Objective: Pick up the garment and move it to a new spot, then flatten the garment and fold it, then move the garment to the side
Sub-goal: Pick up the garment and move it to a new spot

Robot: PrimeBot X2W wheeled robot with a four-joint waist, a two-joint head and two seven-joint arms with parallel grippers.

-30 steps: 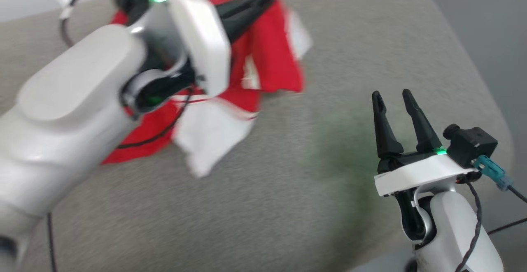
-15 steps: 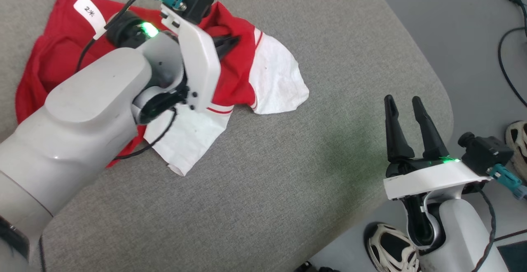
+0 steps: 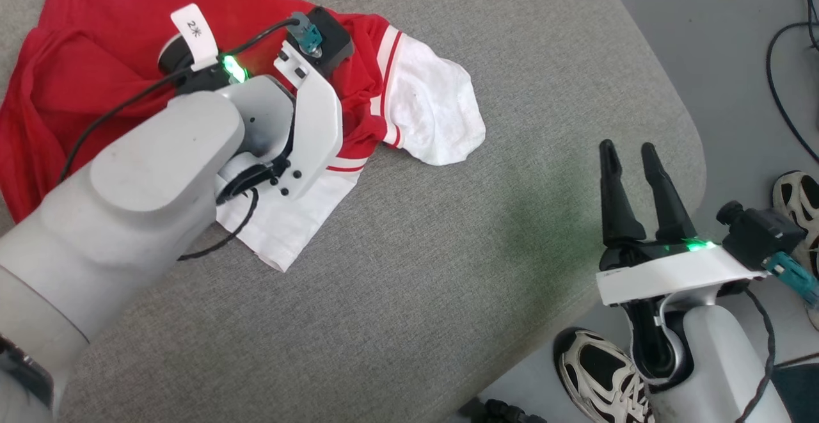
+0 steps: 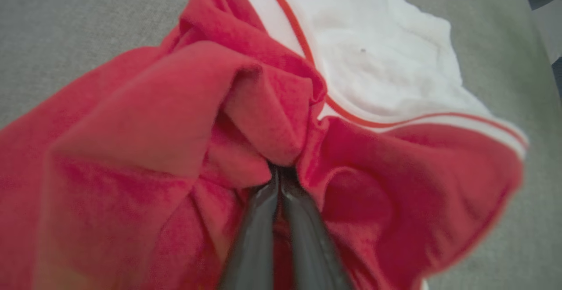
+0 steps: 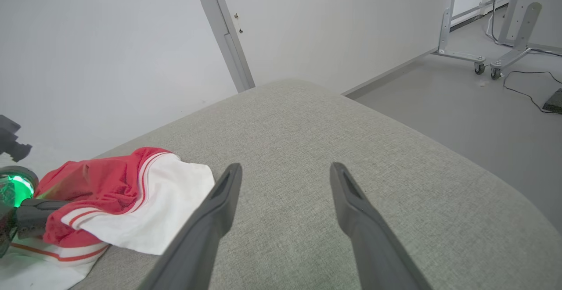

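Note:
The garment [image 3: 96, 71], red with white sleeves and striped trim, lies crumpled on the grey cushion [image 3: 416, 269] at the upper left of the head view. My left gripper [image 4: 279, 173] is shut on a bunched red fold of the garment [image 4: 246, 114], its dark fingers pressed together. In the head view the left wrist covers that grip. One white sleeve [image 3: 435, 112] spreads to the right of it. My right gripper [image 3: 630, 154] stands open over the cushion's right edge, apart from the cloth. From the right wrist the garment [image 5: 127, 193] lies left of the right gripper [image 5: 283, 171].
The cushion's rounded right edge [image 3: 694, 154] drops to a grey floor. Sneakers [image 3: 598, 372] stand on the floor below the right arm, and another shoe [image 3: 796, 199] is at the far right. Cables [image 3: 780, 90] lie on the floor. A wheeled metal frame [image 5: 491, 57] stands by the wall.
The head camera has swung, shifting the whole picture. The left gripper stays shut on the garment and has come lower onto the cushion; the cloth has settled flatter. The right gripper stays open.

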